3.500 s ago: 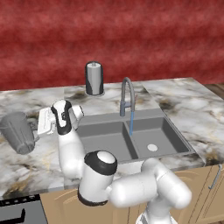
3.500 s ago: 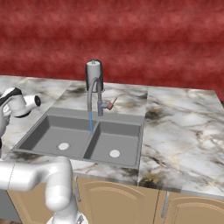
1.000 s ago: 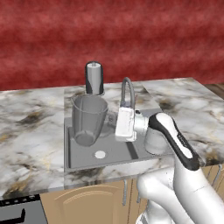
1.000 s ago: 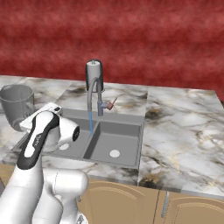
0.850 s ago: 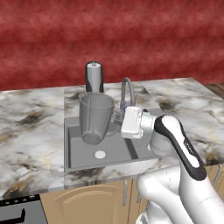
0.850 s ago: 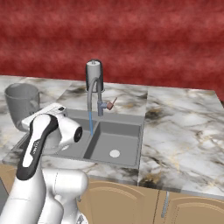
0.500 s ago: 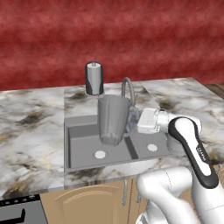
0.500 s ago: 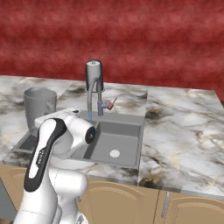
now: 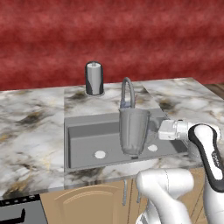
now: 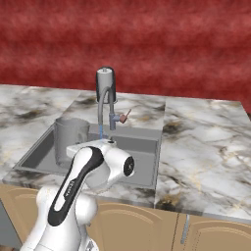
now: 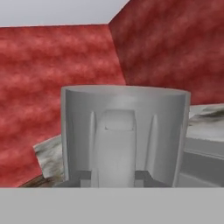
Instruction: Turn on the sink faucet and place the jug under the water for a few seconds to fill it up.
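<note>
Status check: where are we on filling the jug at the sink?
Done: the tall grey gooseneck faucet is on; a thin blue stream runs from its spout. In hand: the gripper is shut on the translucent grey jug, held upright over the dark grey double-basin sink by the spout. Left: whether water enters is unclear; hold a few seconds.

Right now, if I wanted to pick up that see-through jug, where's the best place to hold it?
Take the jug by its looped side handle, coming in level from the side. The body is wide and tapers downward, hard to pinch, while the handle is a slim loop that two fingers fit around. The gripper looks shut on that side now, with the jug upright over the sink by the faucet.
</note>
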Controlling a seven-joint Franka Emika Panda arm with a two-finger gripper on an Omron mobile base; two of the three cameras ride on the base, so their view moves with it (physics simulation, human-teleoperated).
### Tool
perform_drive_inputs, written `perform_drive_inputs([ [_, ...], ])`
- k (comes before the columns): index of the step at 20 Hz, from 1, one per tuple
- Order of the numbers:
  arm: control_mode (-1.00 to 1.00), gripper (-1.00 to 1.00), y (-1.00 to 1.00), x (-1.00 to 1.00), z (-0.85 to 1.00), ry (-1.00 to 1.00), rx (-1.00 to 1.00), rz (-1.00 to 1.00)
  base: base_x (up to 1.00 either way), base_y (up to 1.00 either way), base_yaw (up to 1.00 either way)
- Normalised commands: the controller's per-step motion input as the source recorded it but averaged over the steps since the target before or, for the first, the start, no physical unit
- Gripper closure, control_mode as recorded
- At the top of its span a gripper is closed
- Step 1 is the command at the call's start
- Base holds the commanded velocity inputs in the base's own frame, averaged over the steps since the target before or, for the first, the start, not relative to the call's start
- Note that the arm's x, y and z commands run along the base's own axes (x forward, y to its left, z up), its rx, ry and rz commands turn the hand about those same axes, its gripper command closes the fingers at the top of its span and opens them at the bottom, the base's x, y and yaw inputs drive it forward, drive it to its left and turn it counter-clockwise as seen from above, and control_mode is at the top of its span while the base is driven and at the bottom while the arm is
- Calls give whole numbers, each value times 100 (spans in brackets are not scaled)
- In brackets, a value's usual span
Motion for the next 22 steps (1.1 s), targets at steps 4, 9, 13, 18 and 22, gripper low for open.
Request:
perform_drive_inputs([
  [4, -100, 100, -68, 4, -59, 12, -3, 0, 0, 0, 0],
  [9, -100, 100, -43, 27, -44, 15, -7, 5, 0, 0, 0],
  [13, -100, 100, -40, 27, -22, 16, -4, 6, 0, 0, 0],
  [18, -100, 100, -37, 30, -11, 9, 0, 7, 0, 0, 0],
  [22, -100, 100, -30, 34, -9, 6, 0, 9, 0, 0, 0],
])
